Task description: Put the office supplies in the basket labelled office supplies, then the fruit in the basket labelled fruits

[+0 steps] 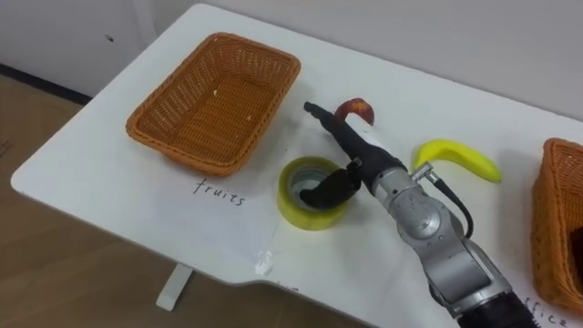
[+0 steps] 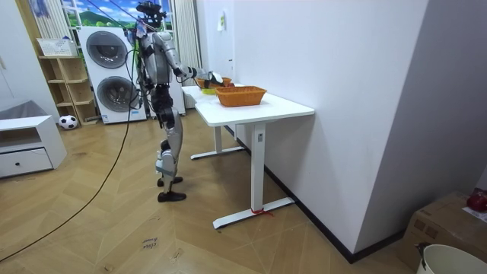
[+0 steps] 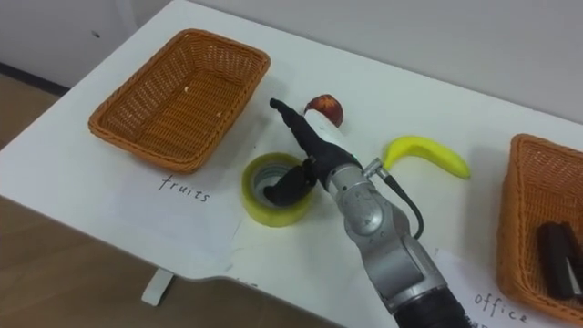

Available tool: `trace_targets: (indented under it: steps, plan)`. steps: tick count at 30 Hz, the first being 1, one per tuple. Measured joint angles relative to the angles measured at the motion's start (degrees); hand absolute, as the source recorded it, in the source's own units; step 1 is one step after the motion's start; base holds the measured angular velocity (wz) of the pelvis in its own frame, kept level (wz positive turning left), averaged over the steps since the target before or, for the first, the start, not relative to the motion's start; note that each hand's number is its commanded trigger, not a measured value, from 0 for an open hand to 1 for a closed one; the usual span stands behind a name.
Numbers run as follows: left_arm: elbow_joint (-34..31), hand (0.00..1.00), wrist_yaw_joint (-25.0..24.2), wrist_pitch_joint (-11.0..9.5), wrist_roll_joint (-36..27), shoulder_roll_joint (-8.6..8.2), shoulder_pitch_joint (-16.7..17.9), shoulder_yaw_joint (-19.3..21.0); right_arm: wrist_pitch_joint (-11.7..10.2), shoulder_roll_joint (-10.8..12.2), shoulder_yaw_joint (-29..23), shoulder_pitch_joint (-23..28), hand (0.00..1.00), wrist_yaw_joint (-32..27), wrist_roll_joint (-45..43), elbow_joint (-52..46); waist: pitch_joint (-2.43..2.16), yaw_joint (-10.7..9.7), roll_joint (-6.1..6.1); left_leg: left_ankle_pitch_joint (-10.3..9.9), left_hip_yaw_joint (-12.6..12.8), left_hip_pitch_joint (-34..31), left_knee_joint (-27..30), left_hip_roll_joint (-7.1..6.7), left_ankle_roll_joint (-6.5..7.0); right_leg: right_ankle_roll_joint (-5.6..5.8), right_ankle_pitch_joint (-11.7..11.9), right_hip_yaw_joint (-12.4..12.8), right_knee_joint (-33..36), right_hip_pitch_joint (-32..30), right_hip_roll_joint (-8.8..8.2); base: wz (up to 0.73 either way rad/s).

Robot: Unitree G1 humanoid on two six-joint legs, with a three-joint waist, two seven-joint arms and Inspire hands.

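Where the right hand (image 1: 353,148) reaches, the apple (image 1: 363,110) is half hidden.

The white rectangular table (image 1: 91,155) bears an orange-brown woven wicker basket (image 1: 182,150) at its left (a 2nd wicker basket (image 3: 524,210) at its right); between them lie a yellow roll of tape (image 1: 290,196), a red apple (image 1: 357,111) and a curved yellow banana (image 1: 460,157).

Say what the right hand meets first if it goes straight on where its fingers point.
Likely the right rim of the fruits basket. The right hand aims up-left at it, passing beside the apple. The hand's height is unclear.
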Motion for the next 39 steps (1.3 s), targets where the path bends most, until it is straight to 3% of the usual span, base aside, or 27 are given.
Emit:
trace_targets:
  steps: [6,20,27,36,37,39]
  plan:
    - [1.1,0.00,0.1,0.1,-0.1,0.71,-0.5,0.0,0.1,-0.2,0.1,0.0,0.00,2.5,0.2,0.0,0.61,0.1,-1.06,0.0,0.0,-0.1,-0.3,-0.09,-0.02,0.00,0.0,-0.1,0.0,0.0,0.22,0.00]
    - [2.4,0.00,-0.8,1.3,0.0,0.70,-1.7,0.4,1.8,-0.4,0.5,-0.4,0.00,8.1,-0.9,0.0,0.63,0.2,-1.04,0.0,0.0,-0.3,-0.2,-0.07,-0.02,0.00,0.0,0.1,0.0,-0.7,0.22,0.00]
    - [3.4,0.00,-1.6,1.7,0.0,0.69,-2.9,0.5,3.2,-0.5,0.5,-2.1,0.00,11.6,-3.2,0.3,0.85,0.2,-0.73,0.0,0.0,-0.2,-0.3,-0.03,-0.01,0.00,0.0,0.6,0.0,-0.7,0.23,0.00]
    - [3.4,0.00,-1.5,1.8,0.0,0.68,-3.2,0.5,3.3,-1.0,0.4,-3.1,0.00,15.7,-5.8,0.1,0.84,0.3,-0.74,0.0,-0.1,-0.3,-0.3,-0.04,-0.02,0.00,0.0,1.2,0.0,-0.6,0.48,0.00]
    - [3.4,0.00,-1.5,1.8,0.0,0.68,-3.2,0.5,3.3,-1.0,0.4,-3.1,0.44,15.8,-6.0,0.1,0.84,0.2,-0.74,0.0,0.0,-0.3,-0.3,-0.04,-0.02,0.00,0.0,1.2,0.0,-0.6,0.48,0.00]
    - [3.4,0.00,-1.5,1.8,0.0,0.68,-3.3,0.5,3.2,-1.0,0.4,-3.5,0.87,16.6,-7.3,0.1,0.85,0.1,-0.73,0.0,0.0,-0.2,-0.2,-0.07,-0.02,0.00,0.0,1.1,0.0,-0.6,0.42,0.00]
